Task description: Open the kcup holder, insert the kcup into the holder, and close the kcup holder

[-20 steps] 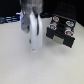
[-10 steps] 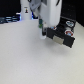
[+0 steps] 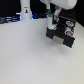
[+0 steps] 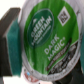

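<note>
The kcup [image 4: 45, 40] fills the wrist view, with its green printed lid facing the camera, held between dark fingers [image 4: 7, 41]. In the exterior view my gripper [image 3: 51, 23] hangs over the near left end of the kcup holder [image 3: 62, 34]. The holder is a black box with a grey front plate [image 3: 59, 40]. A bit of green shows at the gripper tip; the pod itself is too small to make out there. I cannot tell whether the drawer is pulled out.
Pods with reddish-white tops [image 3: 68, 27] sit in the holder's tray. A tall white bottle-shaped post [image 3: 25, 10] stands at the back on the exterior view's left. Dark items line the back edge [image 3: 7, 20]. The table surface [image 3: 25, 57] is pale.
The arm has moved toward the exterior view's right, from the middle of the table to over the holder's left end, with the kcup in it.
</note>
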